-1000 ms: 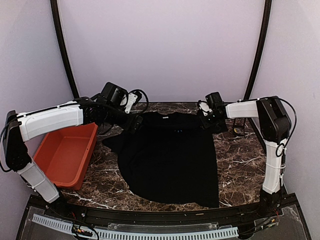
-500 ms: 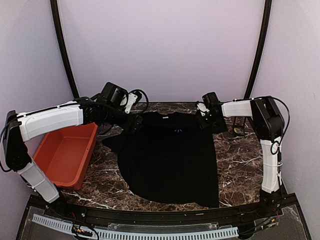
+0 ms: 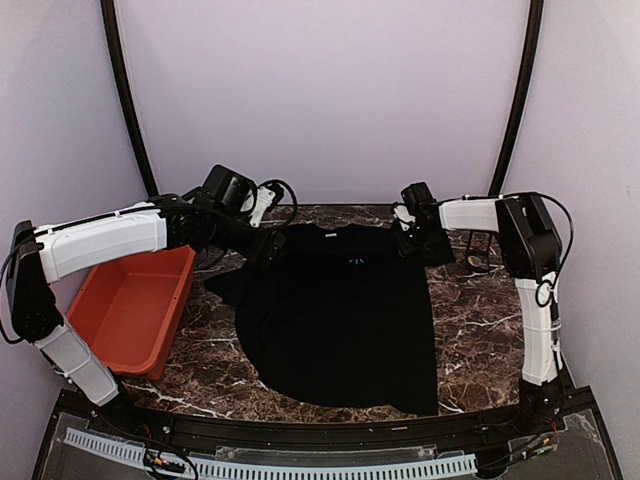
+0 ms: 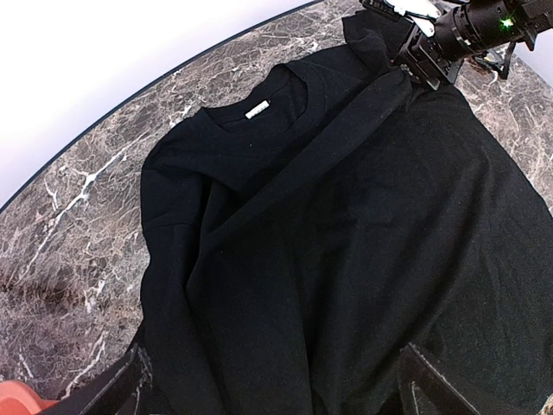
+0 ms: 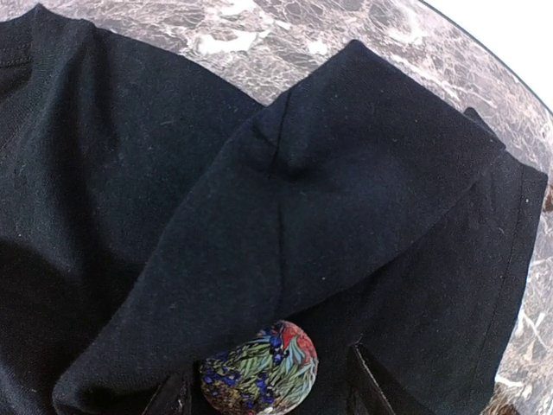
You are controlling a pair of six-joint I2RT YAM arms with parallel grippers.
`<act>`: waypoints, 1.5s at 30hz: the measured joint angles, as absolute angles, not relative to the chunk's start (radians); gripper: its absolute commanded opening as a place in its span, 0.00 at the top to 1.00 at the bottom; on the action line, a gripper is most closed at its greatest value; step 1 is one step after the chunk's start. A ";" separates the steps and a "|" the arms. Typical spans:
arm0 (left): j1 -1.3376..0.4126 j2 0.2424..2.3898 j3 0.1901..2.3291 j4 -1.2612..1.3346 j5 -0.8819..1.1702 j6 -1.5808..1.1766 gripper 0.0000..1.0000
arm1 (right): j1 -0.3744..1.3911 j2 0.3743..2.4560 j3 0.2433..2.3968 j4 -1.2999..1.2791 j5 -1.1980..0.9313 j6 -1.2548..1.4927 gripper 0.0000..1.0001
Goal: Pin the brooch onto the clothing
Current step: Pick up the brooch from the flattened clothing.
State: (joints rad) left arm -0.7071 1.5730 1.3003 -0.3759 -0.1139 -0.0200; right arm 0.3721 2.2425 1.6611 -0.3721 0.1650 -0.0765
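Black T-shirt [image 3: 340, 320]: spread flat on the marble worktop [image 3: 480, 320], collar toward the far wall, hem toward the arm bases; a small blue print [image 3: 355, 262] shows on the chest.
Brooch [image 5: 259, 370]: round, with a floral pattern in red, blue and green; it sits between the right jaws, on the shirt's shoulder on the right arm's side.
Right jaws: partly closed and, by the look of it, not yet gripping the brooch; one side is in shadow, so this is a judgement.
Left jaws: spread wide, holding nothing, hanging over the shirt's other shoulder and sleeve.
Just changed: over the last second the right arm has moved slightly inward and down; the left arm has not shifted.
Meaning for the task: the brooch is on the cloth but not yet pinned; the approach looks nearly done and closing the jaws on it comes next.
Cloth at the brooch: the folded sleeve [image 5: 363, 164] lies partly over it, a doubled layer with a ridge; a pin could catch both layers there.
Edges: the worktop's far rim and the wall lie close behind the right arm, leaving little room outward.
Open room: chest and belly of the shirt lie bare between the arms; the red tray [image 3: 130, 305] sits at the left, near the left sleeve.
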 measured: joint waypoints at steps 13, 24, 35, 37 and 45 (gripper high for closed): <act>-0.707 1.576 1.300 -0.376 -0.113 -0.020 0.01 | 0.358 2.243 1.665 -0.389 0.105 -0.011 0.37; -0.707 1.576 1.300 -0.376 -0.114 -0.020 0.01 | 0.337 2.248 1.672 -0.410 -0.005 0.059 0.58; -0.707 1.576 1.300 -0.376 -0.113 -0.020 0.01 | 0.337 2.243 1.670 -0.411 -0.004 0.065 0.64; -0.707 1.576 1.300 -0.376 -0.113 -0.020 0.01 | 0.337 2.231 1.659 -0.421 -0.002 0.066 0.64; -0.707 1.576 1.300 -0.376 -0.111 -0.020 0.01 | 0.337 2.051 1.614 -0.459 -0.039 0.077 0.64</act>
State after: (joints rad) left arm -0.7071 1.5764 1.3003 -0.3759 -0.1108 -0.0196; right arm 0.3367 2.0506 1.6142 -0.4587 -0.0391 0.0769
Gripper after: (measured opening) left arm 0.990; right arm 0.413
